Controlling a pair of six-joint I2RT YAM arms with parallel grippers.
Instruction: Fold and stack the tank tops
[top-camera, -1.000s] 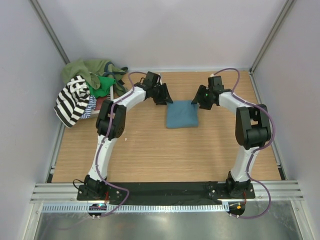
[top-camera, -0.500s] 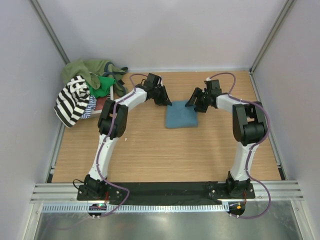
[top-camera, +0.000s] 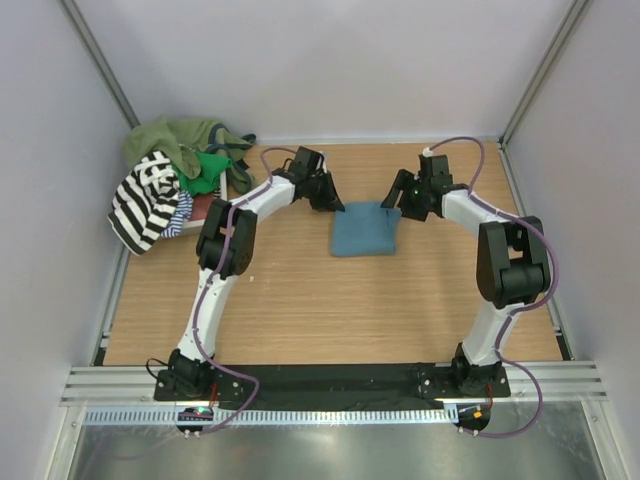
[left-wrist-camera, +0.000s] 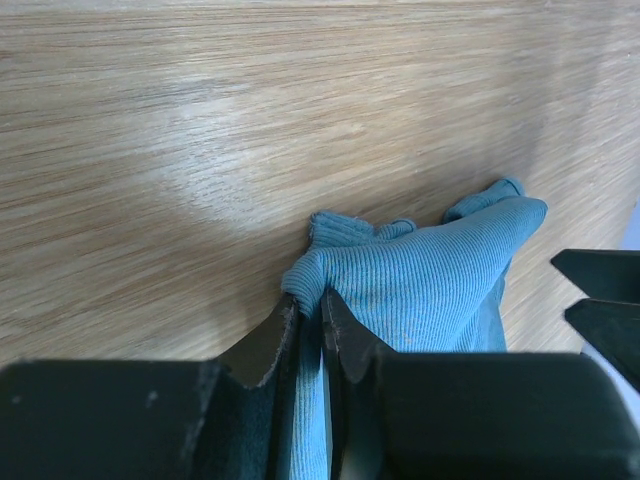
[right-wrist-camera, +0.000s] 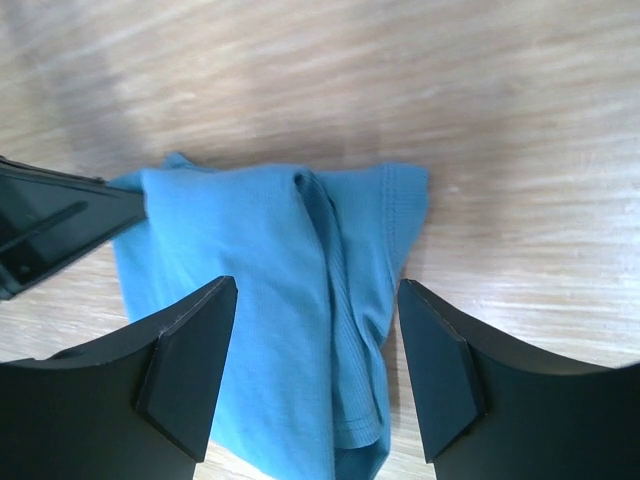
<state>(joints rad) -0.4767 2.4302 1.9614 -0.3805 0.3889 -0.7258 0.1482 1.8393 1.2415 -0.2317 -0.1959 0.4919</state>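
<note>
**Left pinches the teal top, right hangs spread above it**

We see the teal tank top (top-camera: 363, 228) folded into a small, roughly square pad on the wooden table (top-camera: 300, 300), a little toward 12 o'clock from the table's middle.

The left gripper (top-camera: 328, 196) sits at the pad's 10 o'clock corner. In the left wrist view this gripper (left-wrist-camera: 308, 305) has its two fingers (left-wrist-camera: 265, 345) pressed almost together on a ribbed fold of the teal cloth, which bunches up between the tips; the rest of the top (left-wrist-camera: 430, 290) spreads away toward 3 o'clock.

The right gripper (top-camera: 396, 200) is at the pad's 1 o'clock corner. In the right wrist view this gripper (right-wrist-camera: 315, 290) has its fingers (right-wrist-camera: 185, 370) spread wide, one on either side of a hemmed edge of the top (right-wrist-camera: 250, 260); we cannot tell whether the tips touch the cloth. A dark part of the other gripper shows at 9 o'clock in that view.

The rest of the tops lie in a heap at the table's 10 o'clock corner, well apart from the teal one. The black-and-white striped top (top-camera: 145, 200) hangs over the table's edge. The olive top (top-camera: 165, 135) is behind it toward 12 o'clock and the green top (top-camera: 208, 165) lies beside it at 2 o'clock; the thin navy-striped top (top-camera: 182, 212) peeks out at its 3 o'clock side.
</note>
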